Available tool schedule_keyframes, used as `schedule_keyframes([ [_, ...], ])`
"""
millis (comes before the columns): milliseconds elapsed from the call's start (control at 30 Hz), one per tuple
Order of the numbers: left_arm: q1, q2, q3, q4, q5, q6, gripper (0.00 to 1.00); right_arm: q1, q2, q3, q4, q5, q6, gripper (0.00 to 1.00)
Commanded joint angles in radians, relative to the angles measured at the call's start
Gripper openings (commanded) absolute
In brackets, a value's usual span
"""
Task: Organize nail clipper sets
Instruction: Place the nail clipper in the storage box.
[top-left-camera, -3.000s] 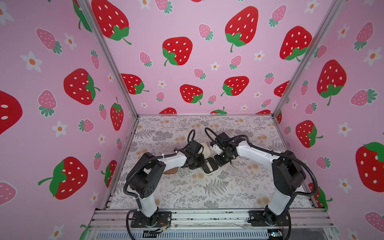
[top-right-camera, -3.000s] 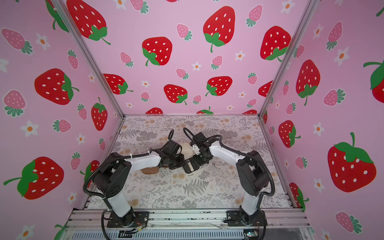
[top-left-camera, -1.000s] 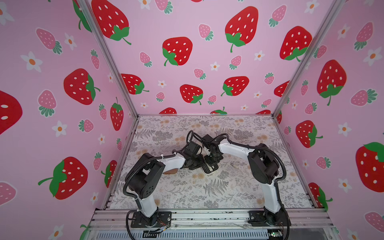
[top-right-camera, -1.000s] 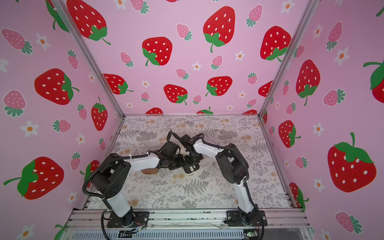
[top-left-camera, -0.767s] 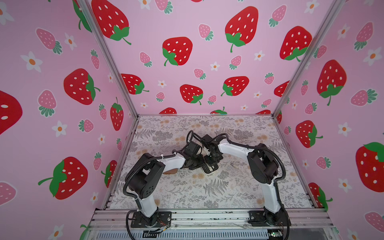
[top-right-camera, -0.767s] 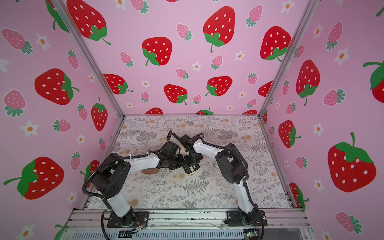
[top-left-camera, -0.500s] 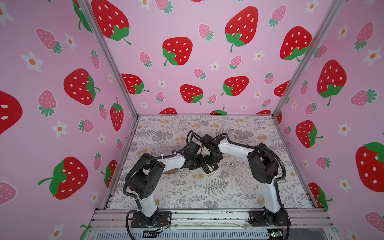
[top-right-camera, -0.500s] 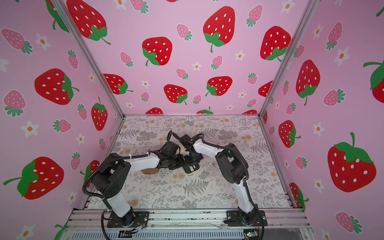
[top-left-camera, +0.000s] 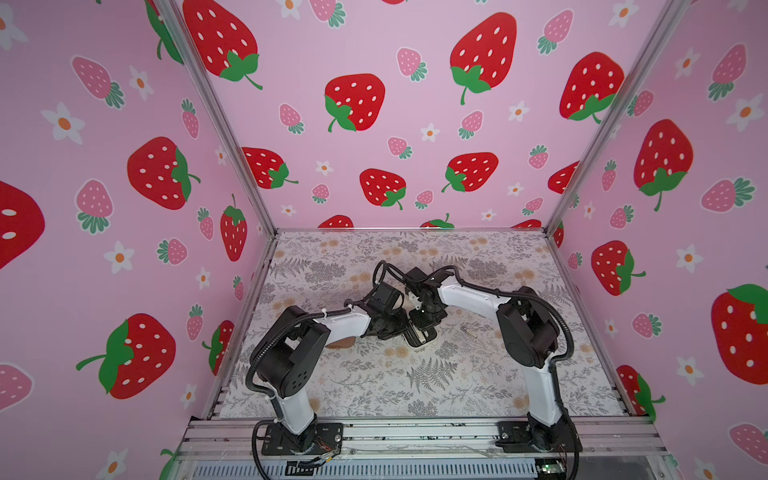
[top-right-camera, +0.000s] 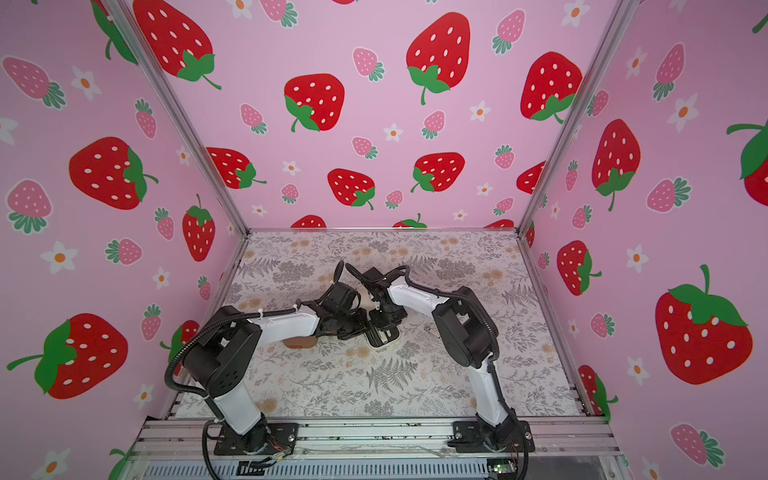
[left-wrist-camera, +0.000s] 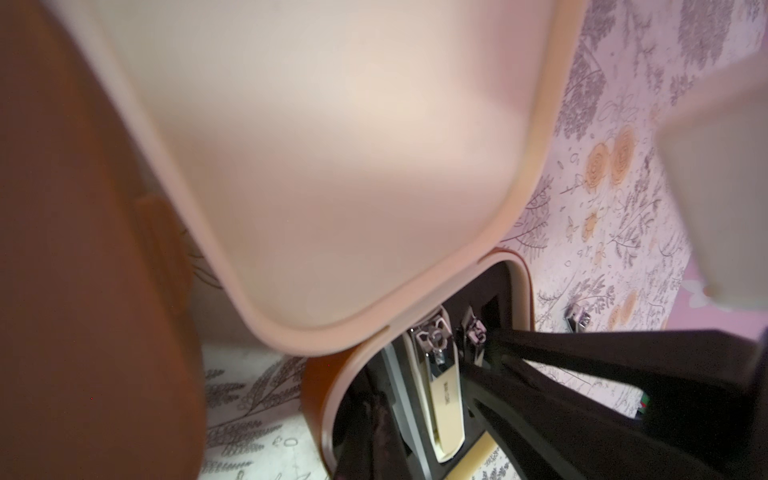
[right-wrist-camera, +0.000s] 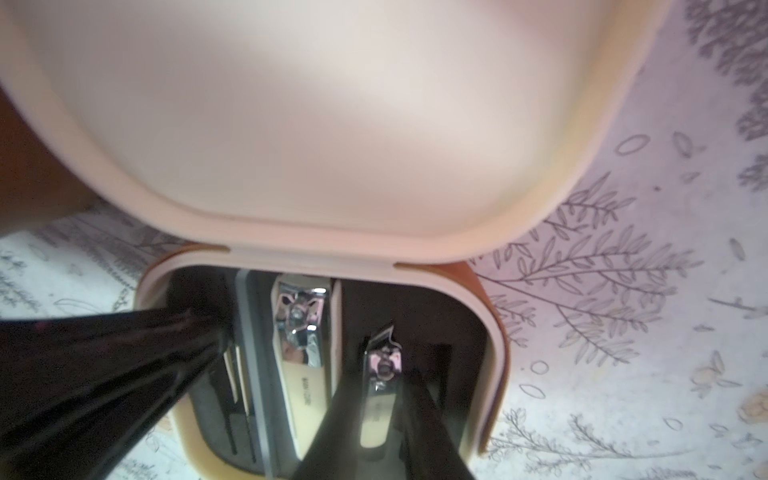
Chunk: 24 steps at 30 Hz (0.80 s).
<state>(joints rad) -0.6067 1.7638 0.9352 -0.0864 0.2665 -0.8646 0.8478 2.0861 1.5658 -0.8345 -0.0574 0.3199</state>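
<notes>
Left gripper (right-wrist-camera: 218, 334): sits shut, tip down inside open case (right-wrist-camera: 496, 345), left side, beside slim tools (right-wrist-camera: 237, 386). Rightward: large nail clipper (right-wrist-camera: 303, 345) slotted; small nail clipper (right-wrist-camera: 374, 409) at its slot between right gripper (right-wrist-camera: 379, 361) fingers, pinched or loose cannot tell. To do: loose tool (top-left-camera: 469, 331) on mat (top-left-camera: 415, 395), lid (right-wrist-camera: 332, 124). Brown case (top-left-camera: 341, 343) mostly hidden under left arm (top-left-camera: 345, 322).

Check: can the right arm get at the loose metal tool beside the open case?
Likely yes: the metal tool lies uncovered on the cloth, apart from the open case, near the right arm.
</notes>
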Motion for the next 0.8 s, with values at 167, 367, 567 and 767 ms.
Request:
schedule_keyframes([
  [167, 0.004, 0.029, 0.004, -0.039, -0.002, -0.002, 0.0, -0.003, -0.086, 0.032, -0.029, -0.019, -0.005, 0.25],
  [367, 0.004, 0.031, 0.004, -0.037, 0.001, -0.002, 0.0, -0.003, -0.074, 0.031, -0.028, -0.022, -0.005, 0.19],
  [567, 0.004, 0.033, 0.004, -0.036, 0.004, -0.002, 0.0, -0.003, -0.03, 0.024, -0.019, -0.036, -0.006, 0.1],
  [767, 0.004, 0.034, 0.005, -0.038, 0.006, -0.003, 0.0, -0.006, 0.02, 0.004, 0.004, -0.05, 0.002, 0.05],
])
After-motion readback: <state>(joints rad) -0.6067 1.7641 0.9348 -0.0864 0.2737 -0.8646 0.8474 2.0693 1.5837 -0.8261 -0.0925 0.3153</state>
